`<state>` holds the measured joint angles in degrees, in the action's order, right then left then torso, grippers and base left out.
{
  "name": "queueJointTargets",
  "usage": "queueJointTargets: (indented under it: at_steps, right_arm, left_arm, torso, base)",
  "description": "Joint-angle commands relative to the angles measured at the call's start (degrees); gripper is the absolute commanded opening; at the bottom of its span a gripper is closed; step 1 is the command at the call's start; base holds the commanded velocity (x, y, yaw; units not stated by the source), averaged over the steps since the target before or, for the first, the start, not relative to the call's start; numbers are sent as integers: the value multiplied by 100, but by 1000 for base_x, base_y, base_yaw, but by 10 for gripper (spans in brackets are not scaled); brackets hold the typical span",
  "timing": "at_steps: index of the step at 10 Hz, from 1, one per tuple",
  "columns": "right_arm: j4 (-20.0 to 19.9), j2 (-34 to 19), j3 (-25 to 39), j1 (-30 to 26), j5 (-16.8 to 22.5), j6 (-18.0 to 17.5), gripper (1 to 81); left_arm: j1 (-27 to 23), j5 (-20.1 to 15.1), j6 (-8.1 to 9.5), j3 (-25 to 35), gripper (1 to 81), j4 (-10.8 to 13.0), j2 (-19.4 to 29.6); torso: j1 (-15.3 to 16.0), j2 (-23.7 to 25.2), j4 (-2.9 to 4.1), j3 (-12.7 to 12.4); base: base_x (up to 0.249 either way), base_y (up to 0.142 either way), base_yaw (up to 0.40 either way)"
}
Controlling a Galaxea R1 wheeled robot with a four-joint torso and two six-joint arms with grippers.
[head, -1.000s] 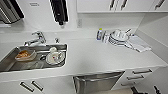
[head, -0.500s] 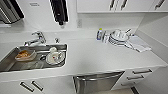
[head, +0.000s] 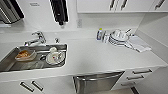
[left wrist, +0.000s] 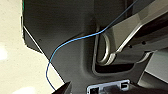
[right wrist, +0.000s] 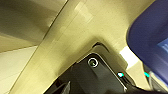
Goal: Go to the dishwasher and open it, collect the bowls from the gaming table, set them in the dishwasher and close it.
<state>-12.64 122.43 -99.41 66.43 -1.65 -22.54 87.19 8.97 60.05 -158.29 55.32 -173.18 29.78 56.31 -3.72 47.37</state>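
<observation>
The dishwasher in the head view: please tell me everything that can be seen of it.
The dishwasher is built in under the white countertop, between a white cabinet front and a stack of white drawers. Its front looks like brushed stainless steel, and a long horizontal steel bar handle runs along the top of it. The door appears shut or nearly so; no interior shows. Its lower part is cut off by the picture's edge. Nothing touches it.

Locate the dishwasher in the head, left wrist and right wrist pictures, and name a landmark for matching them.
Head view: the dishwasher sits at the lower edge, right of centre, under the white counter, its steel bar handle across the top, its door seemingly shut.
Left wrist view: not seen; the robot's own dark parts and a blue cable.
Right wrist view: not seen; pale floor and robot parts.
Shared landmark: none that I can match.
</observation>
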Motion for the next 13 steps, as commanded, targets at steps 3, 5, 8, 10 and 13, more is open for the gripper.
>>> queueJointTargets:
  at_steps: [3,5,8,10,13]
  right_arm:
    - [2372,1410,-1914,1088,314,83,811]
    - [2441,1480,-1932,1211,279,83,811]
    - [2459,1733,-2019,1326,279,83,811]
    - [2539,2051,-2178,1413,252,83,811]
    - [2722,2358,-2335,1510,252,83,811]
  left_arm:
    - [14,-300,-116,9,811,58,-59]
    - [-4,-300,-116,9,811,66,-68]
    - [-13,-300,-178,9,811,67,-94]
    - [-22,-300,-187,9,811,58,-94]
    - [-22,-300,-187,9,811,67,-103]
  torso:
    - [0,0,0,0]
    - [0,0,0,0]
    - [0,0,0,-2]
    - [0,2,0,-2]
    - [0,2,0,-2]
  base:
    - [0,0,0]
    - [0,0,0]
    - [0,0,0]
    - [0,0,0]
    - [0,0,0]
